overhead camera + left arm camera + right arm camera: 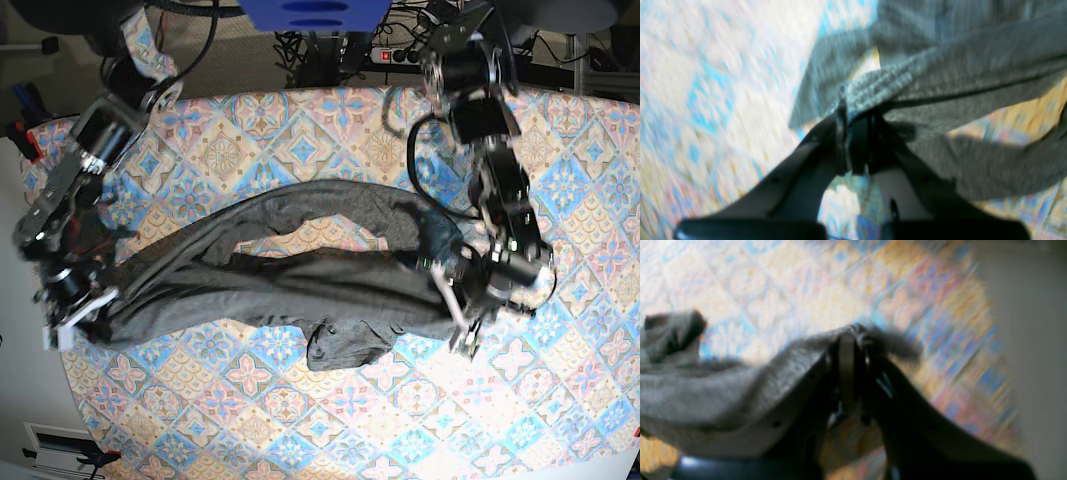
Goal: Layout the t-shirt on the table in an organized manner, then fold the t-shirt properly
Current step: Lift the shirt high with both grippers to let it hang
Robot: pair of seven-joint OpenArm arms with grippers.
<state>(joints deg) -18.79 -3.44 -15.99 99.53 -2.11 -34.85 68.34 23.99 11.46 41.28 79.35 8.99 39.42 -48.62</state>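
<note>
The dark grey t-shirt point(300, 275) is stretched in a long bunched band across the patterned table point(560, 180), a loose fold sagging at its front middle. My left gripper point(452, 305), on the right of the base view, is shut on the shirt's right end. In the left wrist view the left gripper point(857, 111) pinches a gathered edge of the t-shirt point(957, 66) above the table point(706, 83). My right gripper point(85, 318) is shut on the shirt's left end near the table's left edge. The right wrist view shows the right gripper point(853, 336) clamping the t-shirt point(740, 386) over the table point(790, 290).
Cables and a power strip point(400, 55) lie behind the table's far edge, beside a blue object point(310, 12). The table's left edge runs close to my right gripper, with pale floor point(20, 400) beyond it.
</note>
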